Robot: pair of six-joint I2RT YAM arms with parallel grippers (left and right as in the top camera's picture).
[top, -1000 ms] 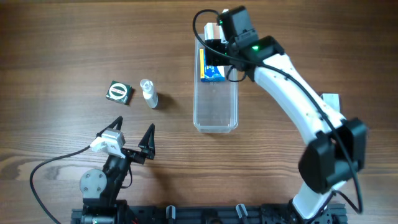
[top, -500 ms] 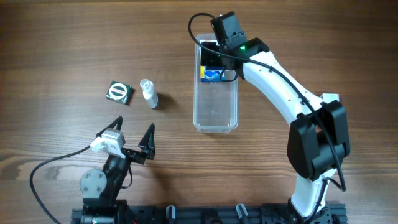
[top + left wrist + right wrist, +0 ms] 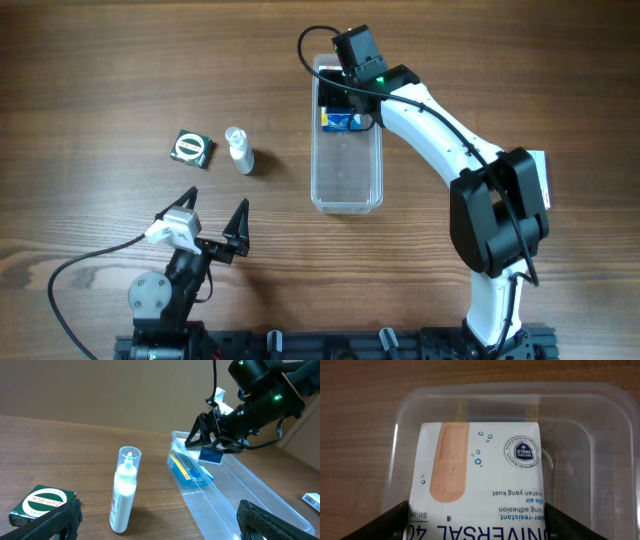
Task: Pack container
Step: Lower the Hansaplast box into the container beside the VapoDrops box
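Observation:
The clear plastic container [image 3: 347, 203] lies lengthwise at the table's centre. It also shows in the left wrist view [image 3: 250, 491] and the right wrist view [image 3: 400, 415]. A blue and yellow box [image 3: 191, 468] lies flat in its far end. My right gripper [image 3: 341, 100] is shut on a white and blue plaster box [image 3: 480, 475] and holds it just above that far end [image 3: 212, 454]. My left gripper [image 3: 215, 225] is open and empty near the table's front left.
A white bottle with a clear cap [image 3: 239, 150] stands left of the container [image 3: 124, 492]. A dark green box [image 3: 191, 148] lies further left [image 3: 40, 505]. A small white item [image 3: 535, 160] lies at the right edge.
My right gripper has come down with the plaster box over the container's far end. The left arm has not moved.

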